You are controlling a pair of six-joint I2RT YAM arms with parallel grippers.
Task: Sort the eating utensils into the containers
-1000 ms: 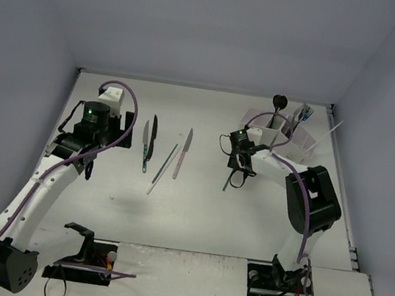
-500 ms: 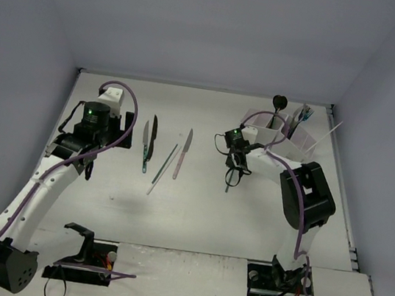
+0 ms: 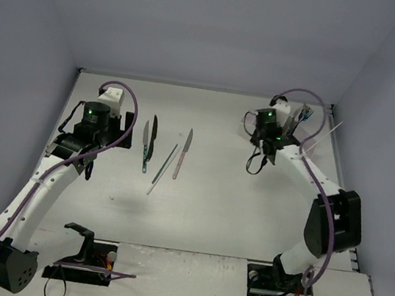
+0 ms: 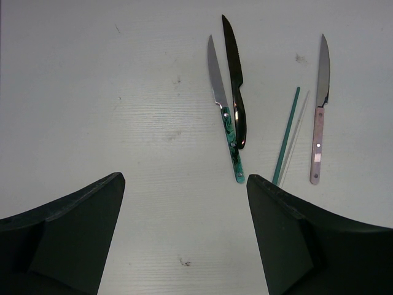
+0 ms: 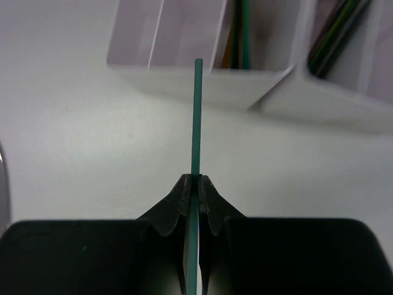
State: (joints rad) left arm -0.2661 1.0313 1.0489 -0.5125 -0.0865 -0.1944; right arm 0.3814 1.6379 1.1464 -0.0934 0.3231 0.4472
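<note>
Left gripper (image 4: 184,236) spread wide, empty, above white table (image 4: 92,92) (idle, probably awaiting turn). Beyond, unsorted: green-handled steel knife (image 4: 224,120), glossy black knife (image 4: 235,86), pink-handled steel knife (image 4: 319,117), thin teal stick (image 4: 287,135). Right gripper (image 5: 195,187) clenched on slim green metal stick (image 5: 197,123), projecting straight ahead, tip toward white thin-walled compartment row (image 5: 184,77). Similar green stick (image 5: 245,31) stands in cell behind.
</note>
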